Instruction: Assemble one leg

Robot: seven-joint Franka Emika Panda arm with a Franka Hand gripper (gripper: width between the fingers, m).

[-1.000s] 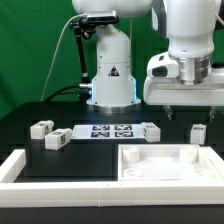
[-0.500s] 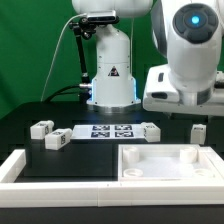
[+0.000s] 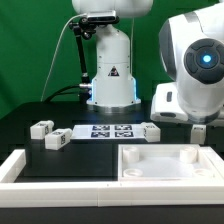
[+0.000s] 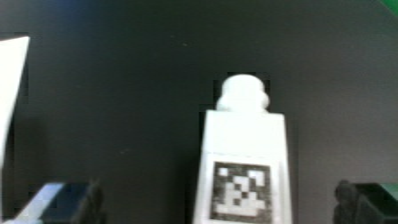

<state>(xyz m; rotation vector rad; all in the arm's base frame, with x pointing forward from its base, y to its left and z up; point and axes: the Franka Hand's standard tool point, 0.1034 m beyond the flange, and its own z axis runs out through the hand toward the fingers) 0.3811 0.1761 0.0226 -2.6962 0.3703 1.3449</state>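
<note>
A leg, a small white block with a rounded peg at one end and a square tag on its face, lies between my gripper's two dark fingertips in the wrist view. The jaws stand wide apart, with a gap on each side of the leg. In the exterior view this leg lies at the right, just under the arm's wrist, which hides the fingers. Three more legs lie on the table: two at the left and one by the marker board.
The marker board lies mid-table. A large white rimmed tray-like part sits at the front right. A white L-shaped rail runs along the front left. A white edge shows beside the leg in the wrist view.
The arm has swung toward the exterior view's right and come down over the lying leg, with its wrist turning so the blue light faces the camera. The parts have not moved.
</note>
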